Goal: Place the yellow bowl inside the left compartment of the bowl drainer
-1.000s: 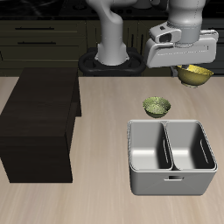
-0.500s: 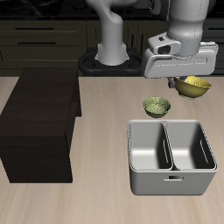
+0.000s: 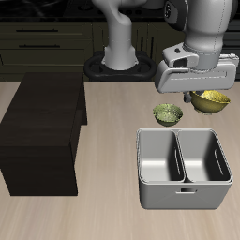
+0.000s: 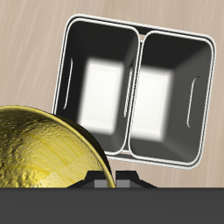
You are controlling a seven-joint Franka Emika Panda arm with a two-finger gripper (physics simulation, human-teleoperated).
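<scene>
The yellow bowl (image 3: 213,99) hangs in the air, with my gripper (image 3: 205,93) shut on its rim. It is just behind the back rim of the bowl drainer (image 3: 184,193), a light-grey tub with two deep wells, both holding nothing. In the wrist view the yellow bowl (image 4: 42,166) fills the near field, and the bowl drainer (image 4: 136,37) lies below it with both wells showing. My fingertips show just above the gripper body, the left one partly hidden by the bowl.
An olive-green bowl (image 3: 168,114) sits on the table just behind the drainer's back rim, close beside the held bowl. A large dark brown-black box (image 3: 42,131) stands on the far side of the table from the drainer.
My gripper has carried the yellow bowl lower and nearer the drainer's back rim. The drainer, olive bowl and dark box have not moved.
</scene>
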